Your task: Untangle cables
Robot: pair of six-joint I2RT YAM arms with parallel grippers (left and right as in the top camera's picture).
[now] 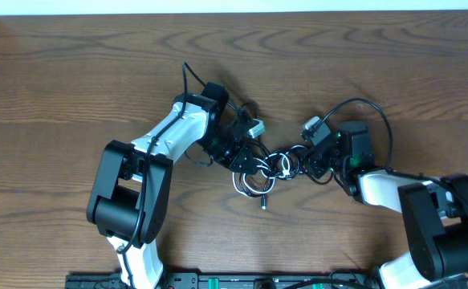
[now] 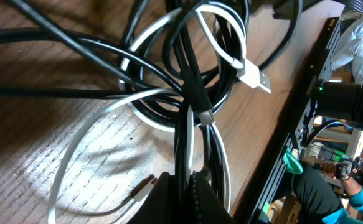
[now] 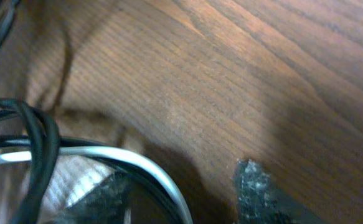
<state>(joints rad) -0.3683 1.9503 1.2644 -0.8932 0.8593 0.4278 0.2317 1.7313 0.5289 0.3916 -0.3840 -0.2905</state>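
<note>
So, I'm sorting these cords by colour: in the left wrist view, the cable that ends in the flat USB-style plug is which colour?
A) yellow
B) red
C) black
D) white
D: the white cable loops over the black cables and ends in a white plug with a metal tip.

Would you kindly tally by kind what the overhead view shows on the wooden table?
Robot arms: 2, left arm and right arm
Cable tangle: 1
Total: 3
</note>
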